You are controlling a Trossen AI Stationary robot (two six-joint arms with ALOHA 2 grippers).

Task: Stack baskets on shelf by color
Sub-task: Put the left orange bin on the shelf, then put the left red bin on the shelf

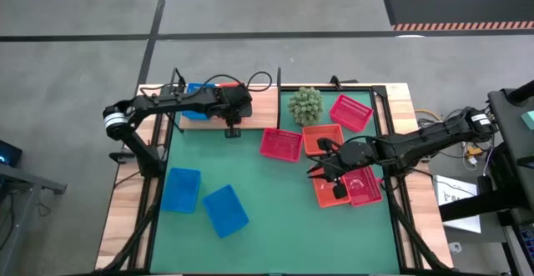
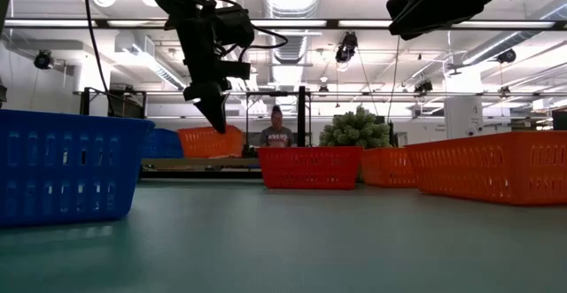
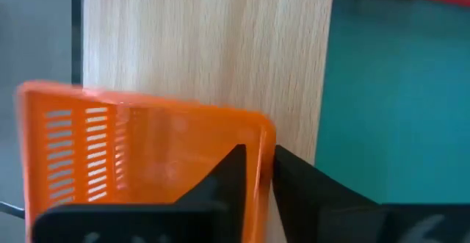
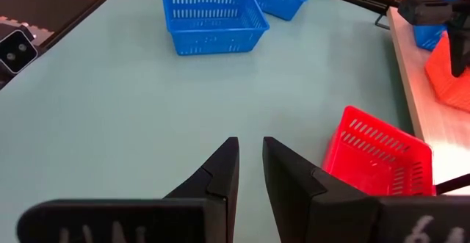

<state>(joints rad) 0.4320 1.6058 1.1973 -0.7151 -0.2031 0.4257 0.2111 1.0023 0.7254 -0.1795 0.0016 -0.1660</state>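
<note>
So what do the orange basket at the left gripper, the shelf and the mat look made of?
Orange basket: likely moulded plastic, smooth and slightly glossy, with neat slotted sides. Shelf: light wood or wood-look laminate, matte, straight grain lines showing. Mat: green, flat and matte, possibly rubber or felt; hard to tell.

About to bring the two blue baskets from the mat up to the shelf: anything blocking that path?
Nothing visible does. Both blue baskets sit on open green mat below the shelf; the left gripper hovers at the shelf's edge.
</note>
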